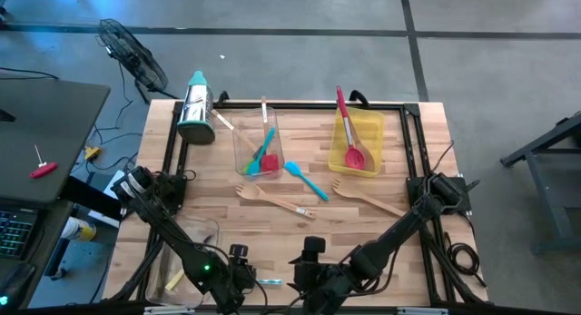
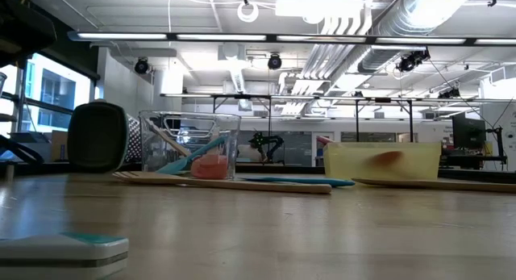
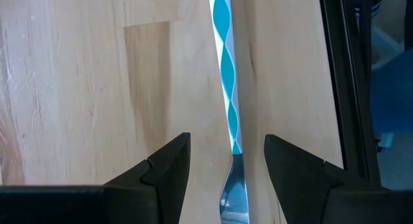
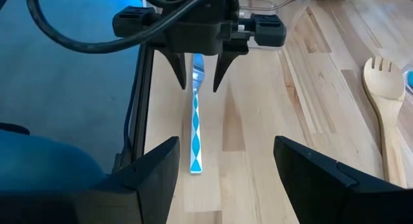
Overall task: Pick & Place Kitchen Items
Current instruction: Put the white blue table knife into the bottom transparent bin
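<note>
The left pincer (image 4: 196, 74) hangs wide over a knife (image 4: 195, 135) with a teal-and-white twisted handle, one finger on each side of it where the handle meets the blade. That straddle suits a closing grip across the narrow handle, and nothing is held yet. The knife lies flat at the near edge of the surface (image 1: 300, 152), parallel to the black frame rail (image 3: 345, 88). The right pincer (image 4: 226, 169) waits nearby, partly open and empty, facing the left one. Farther off, a clear bin (image 1: 259, 147) holds spatulas, a yellow bin (image 1: 359, 142) holds a red spatula (image 1: 348, 133), and wooden forks (image 1: 272, 200) lie loose between.
</note>
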### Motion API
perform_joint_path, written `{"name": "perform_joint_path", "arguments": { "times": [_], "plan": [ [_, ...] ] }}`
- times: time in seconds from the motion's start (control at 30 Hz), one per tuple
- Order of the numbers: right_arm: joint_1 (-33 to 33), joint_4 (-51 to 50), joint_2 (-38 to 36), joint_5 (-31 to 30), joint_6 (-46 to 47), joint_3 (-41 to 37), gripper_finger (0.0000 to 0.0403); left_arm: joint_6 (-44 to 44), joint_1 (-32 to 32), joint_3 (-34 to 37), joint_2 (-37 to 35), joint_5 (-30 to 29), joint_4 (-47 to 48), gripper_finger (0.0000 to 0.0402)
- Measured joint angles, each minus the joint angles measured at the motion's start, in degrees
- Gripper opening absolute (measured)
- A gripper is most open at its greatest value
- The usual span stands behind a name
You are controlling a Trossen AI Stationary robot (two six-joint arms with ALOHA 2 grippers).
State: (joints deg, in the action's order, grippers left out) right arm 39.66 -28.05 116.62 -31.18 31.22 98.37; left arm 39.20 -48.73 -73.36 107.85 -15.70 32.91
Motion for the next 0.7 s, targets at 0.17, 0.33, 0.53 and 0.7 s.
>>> {"name": "perform_joint_path", "arguments": {
  "times": [0.17,0.33,0.53,0.7],
  "plan": [
    [-0.2,0.0,0.0,1.1,-0.8,0.0,0.0243,0.0,0.0,0.0,0.0,-0.1,0.0,0.0191],
    [-0.5,0.0,0.0,1.4,-1.1,0.0,0.0243,0.1,0.0,0.0,0.7,0.2,-0.3,0.0191],
    [-0.4,0.0,0.0,1.4,-1.1,0.0,0.0243,0.2,0.0,0.1,3.3,2.1,-1.5,0.0191],
    [-0.4,0.0,0.0,1.6,-1.0,0.0,0.0243,0.1,0.8,0.0,4.8,3.3,-3.8,0.0191]
  ]
}}
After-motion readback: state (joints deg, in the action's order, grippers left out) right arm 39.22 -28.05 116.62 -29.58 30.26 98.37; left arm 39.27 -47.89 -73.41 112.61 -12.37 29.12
